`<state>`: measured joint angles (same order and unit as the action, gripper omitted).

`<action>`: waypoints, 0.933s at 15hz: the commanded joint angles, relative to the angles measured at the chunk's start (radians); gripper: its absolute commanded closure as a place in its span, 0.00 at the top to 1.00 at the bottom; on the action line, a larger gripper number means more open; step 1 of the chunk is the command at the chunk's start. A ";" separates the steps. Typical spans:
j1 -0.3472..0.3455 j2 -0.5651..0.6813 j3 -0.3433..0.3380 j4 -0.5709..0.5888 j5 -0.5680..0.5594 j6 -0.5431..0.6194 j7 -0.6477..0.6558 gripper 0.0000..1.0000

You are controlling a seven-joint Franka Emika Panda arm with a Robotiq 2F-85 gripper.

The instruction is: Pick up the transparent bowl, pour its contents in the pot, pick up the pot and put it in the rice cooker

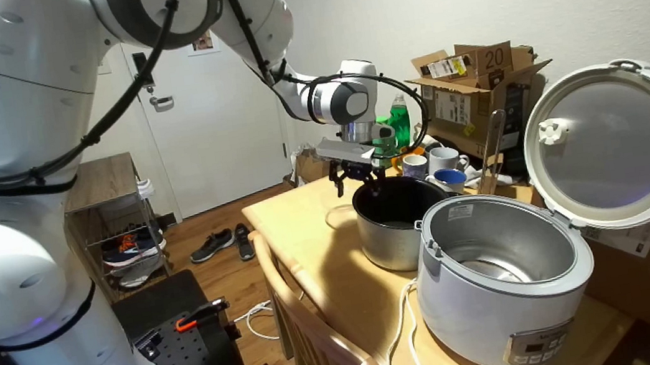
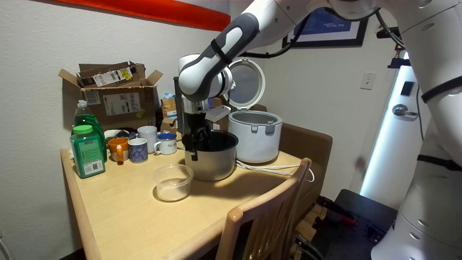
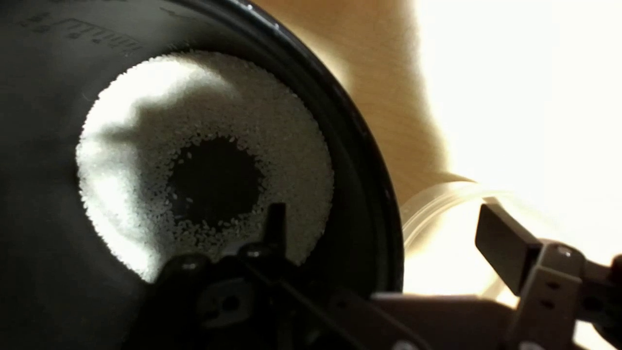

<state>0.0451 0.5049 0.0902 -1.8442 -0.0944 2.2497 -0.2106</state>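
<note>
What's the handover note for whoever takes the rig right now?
Gripper: open, one finger on the inner side of the pot, one outside; holding nothing.
Pot: on the table beside the rice cooker, rice in it.
Rice cooker: lid raised, no pot inside.
Transparent bowl: on the table by the pot, looks empty.
Done: rice in the pot, bowl set down.
Left: grip and lift the pot, lower it into the cooker.

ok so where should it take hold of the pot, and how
I'd pinch the pot by its rim, coming down from above on the side nearest the clear bowl. It stands upright and open-topped, so the thin rim can sit between the jaws, whereas the whole pot looks too broad to span. The end effector is lined up that way, open jaws straddling the rim.
</note>
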 commanded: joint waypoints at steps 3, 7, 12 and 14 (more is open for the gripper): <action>-0.010 0.009 0.007 0.010 0.025 -0.034 -0.023 0.78; -0.007 -0.001 0.006 -0.001 0.020 -0.023 -0.017 0.56; -0.004 -0.002 0.004 -0.004 0.017 -0.024 -0.013 0.16; -0.003 -0.004 0.003 -0.005 0.014 -0.025 -0.011 0.00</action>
<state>0.0448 0.5188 0.0904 -1.8436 -0.0928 2.2449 -0.2108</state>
